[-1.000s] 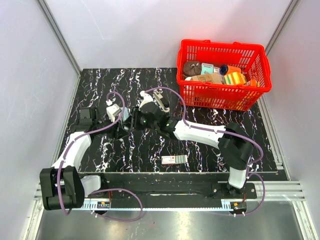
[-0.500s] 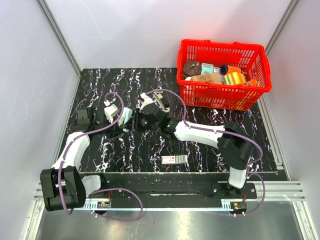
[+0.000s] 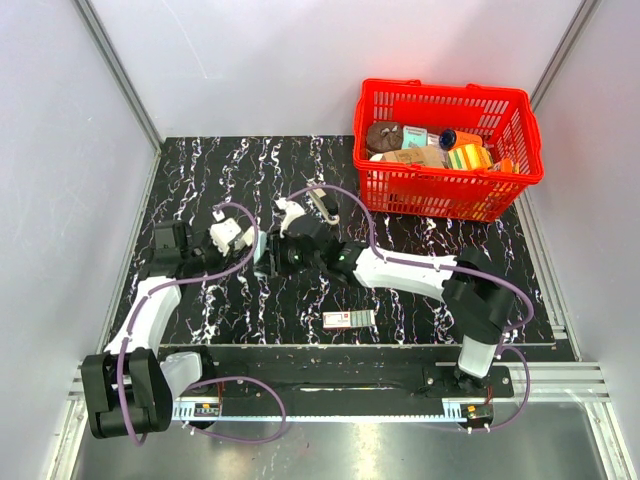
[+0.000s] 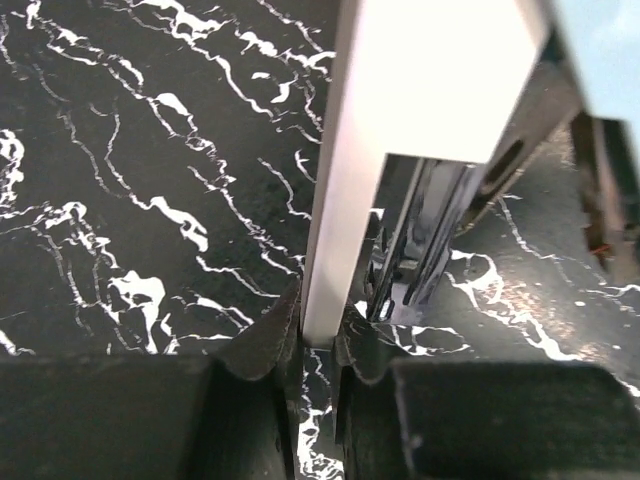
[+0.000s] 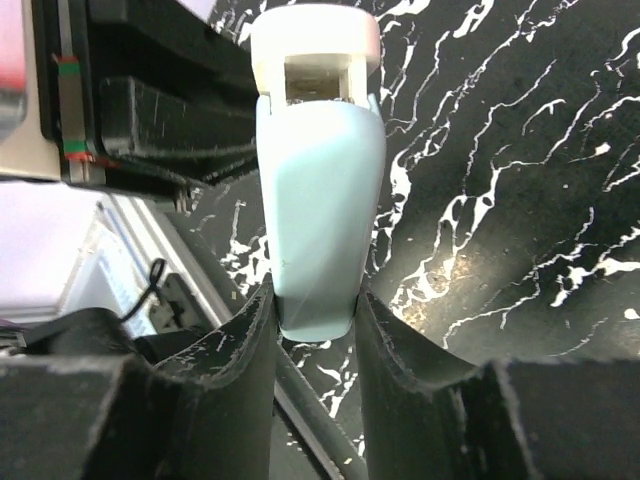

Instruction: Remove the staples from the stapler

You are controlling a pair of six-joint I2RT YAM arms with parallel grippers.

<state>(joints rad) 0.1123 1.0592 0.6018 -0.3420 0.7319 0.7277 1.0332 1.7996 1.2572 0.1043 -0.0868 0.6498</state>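
Note:
The stapler (image 3: 260,254) is held over the table's middle left, between both grippers. Its parts are spread apart. My left gripper (image 4: 318,335) is shut on the end of its flat white arm (image 4: 420,120). The silvery metal track (image 4: 420,250) and a dark hinged arm lie just right of that. My right gripper (image 5: 315,310) is shut on its pale blue cover (image 5: 320,200), whose white end cap (image 5: 315,40) points away from me. In the top view the left gripper (image 3: 243,244) and the right gripper (image 3: 274,256) face each other closely. No staples show.
A small flat box with a red-white label (image 3: 349,319) lies near the table's front edge. A red basket (image 3: 440,197) full of items stands at the back right. Purple cables loop over both arms.
Both grippers and the stapler between them have shifted a little right and toward the near edge. Both grips have stayed shut.

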